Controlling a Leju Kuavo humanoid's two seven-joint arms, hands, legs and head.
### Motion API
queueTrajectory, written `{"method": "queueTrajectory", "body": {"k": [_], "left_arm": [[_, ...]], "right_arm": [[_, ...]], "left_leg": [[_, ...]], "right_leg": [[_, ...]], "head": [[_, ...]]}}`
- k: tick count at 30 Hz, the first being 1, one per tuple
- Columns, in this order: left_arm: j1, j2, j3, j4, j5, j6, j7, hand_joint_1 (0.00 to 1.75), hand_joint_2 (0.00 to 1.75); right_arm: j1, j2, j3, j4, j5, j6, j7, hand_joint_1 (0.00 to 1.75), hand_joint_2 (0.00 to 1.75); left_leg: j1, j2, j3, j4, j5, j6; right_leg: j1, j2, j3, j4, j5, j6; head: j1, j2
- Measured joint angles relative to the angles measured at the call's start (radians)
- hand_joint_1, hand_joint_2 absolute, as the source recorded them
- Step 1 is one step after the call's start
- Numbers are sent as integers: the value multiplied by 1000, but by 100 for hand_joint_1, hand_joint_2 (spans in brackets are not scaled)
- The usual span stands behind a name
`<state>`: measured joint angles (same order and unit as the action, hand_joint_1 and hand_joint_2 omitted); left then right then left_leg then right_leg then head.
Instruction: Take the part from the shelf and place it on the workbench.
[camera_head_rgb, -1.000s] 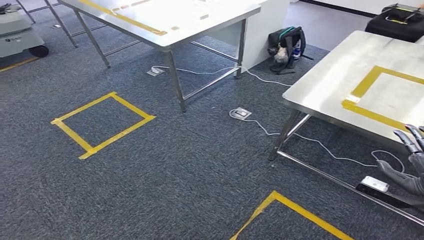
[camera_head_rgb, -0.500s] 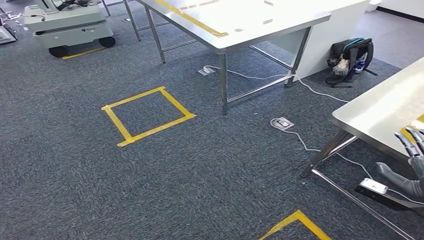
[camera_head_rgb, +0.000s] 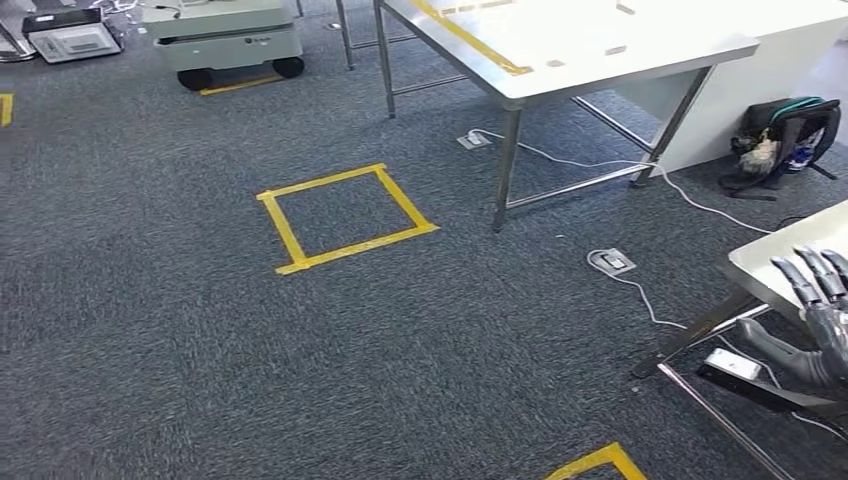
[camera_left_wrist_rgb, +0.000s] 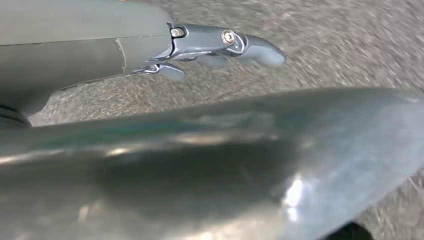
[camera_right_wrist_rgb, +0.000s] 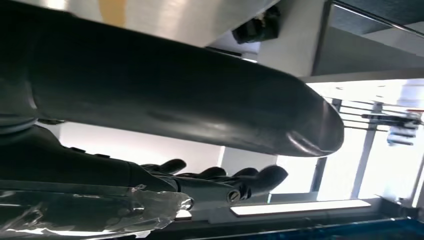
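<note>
1. Hands first, closest in. The right hand (camera_head_rgb: 815, 325), at about four o'clock, has its fingers straight and spread with nothing between them. At the left wrist, the left hand (camera_left_wrist_rgb: 210, 47) hangs over the carpet with its fingers extended and nothing in them. The right wrist picture is dark, with some crinkled film near the palm, so I would not swear that hand is bare. I cannot tell where the part is.
2. Steel table (camera_head_rgb: 790, 255), at three o'clock, has its corner just beside the right hand's raised fingers. A swing of that arm or a turn of the body could knock them on the edge.
3. Cable (camera_head_rgb: 650, 300) trails across the carpet at two o'clock from a floor socket (camera_head_rgb: 611, 262) towards that table's legs. A foot planted there could snag or slip, which looks the worst risk for a two-legged machine.
4. Tape square (camera_head_rgb: 362, 248), at eleven o'clock, is flat and harmless. If it marks a standing spot, missing it would spoil the reach.
5. Farther off, at one o'clock, the long table (camera_head_rgb: 600, 45) stands a thin leg (camera_head_rgb: 505, 170) close to the cable's route.
6. Farthest, the wheeled cart (camera_head_rgb: 225, 40) at eleven o'clock and a backpack (camera_head_rgb: 785, 140) at two o'clock narrow the ways through.
</note>
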<state>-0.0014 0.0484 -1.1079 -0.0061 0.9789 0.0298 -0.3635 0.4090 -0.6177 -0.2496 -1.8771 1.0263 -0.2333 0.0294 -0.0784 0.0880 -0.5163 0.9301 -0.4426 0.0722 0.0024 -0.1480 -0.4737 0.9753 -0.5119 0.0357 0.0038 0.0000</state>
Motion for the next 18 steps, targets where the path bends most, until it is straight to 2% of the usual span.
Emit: {"method": "queueTrajectory", "body": {"k": [1,2,4,5,7,11,12,13,15,16,17,18], "left_arm": [[2,-1,2,0,0,-1,0,0,0],[3,-1,3,0,0,-2,1,0,0],[2,-3,4,0,0,-3,2,0,0],[1,-4,5,0,0,-3,2,0,0],[-1,-4,5,0,0,-3,2,0,0],[0,-4,5,0,0,-3,2,0,0],[0,-5,5,0,0,-3,2,0,0],[2,-5,5,0,0,-3,2,0,0],[3,-3,6,0,0,-4,3,0,0],[4,-1,7,0,0,-5,3,0,0],[4,1,7,0,0,-6,4,0,0],[5,0,8,0,0,-7,4,0,0]], "right_arm": [[-4,-3,2,0,0,0,0,0,0],[-6,-6,3,1,0,-1,0,0,0],[-6,-8,4,3,0,-1,2,0,0],[-6,-8,6,4,0,-1,2,0,0],[-5,-8,8,6,0,0,2,0,0],[-5,-8,9,7,0,0,2,0,0],[-6,-8,10,8,0,0,3,0,0],[-6,-8,10,10,-1,0,3,0,0],[-10,-10,13,14,-4,-1,4,0,0],[-12,-11,14,16,-6,-1,4,0,0],[-14,-12,16,17,-7,-2,4,0,0],[-16,-14,16,17,-8,-2,4,0,0]], "left_leg": [[5,-15,4,-6,6,-2],[10,-30,8,-11,12,-3],[20,-59,12,-16,20,-4],[23,-72,12,-16,21,-3],[26,-88,11,-16,21,-3],[27,-95,12,-16,21,-4],[29,-105,13,-15,21,-5],[33,-127,15,-12,20,-13],[38,-178,17,-3,8,-33],[39,-198,17,1,3,-43],[40,-206,15,3,-2,-46],[41,-201,14,8,-6,-48]], "right_leg": [[0,10,1,8,-7,4],[0,36,-8,32,-22,9],[-2,113,-62,147,-75,19],[-3,134,-97,212,-102,22],[-3,145,-140,289,-130,26],[-3,146,-154,310,-133,27],[-4,146,-160,311,-123,30],[-13,166,-132,238,-83,41],[-27,197,-67,81,-7,40],[-32,209,-33,8,20,36],[-31,197,-30,7,19,20],[-31,186,-29,7,21,12]], "head": [[0,0],[1,0],[5,0],[7,0],[9,0],[9,0],[9,0],[10,0],[10,0],[10,0],[9,0],[9,0]]}}
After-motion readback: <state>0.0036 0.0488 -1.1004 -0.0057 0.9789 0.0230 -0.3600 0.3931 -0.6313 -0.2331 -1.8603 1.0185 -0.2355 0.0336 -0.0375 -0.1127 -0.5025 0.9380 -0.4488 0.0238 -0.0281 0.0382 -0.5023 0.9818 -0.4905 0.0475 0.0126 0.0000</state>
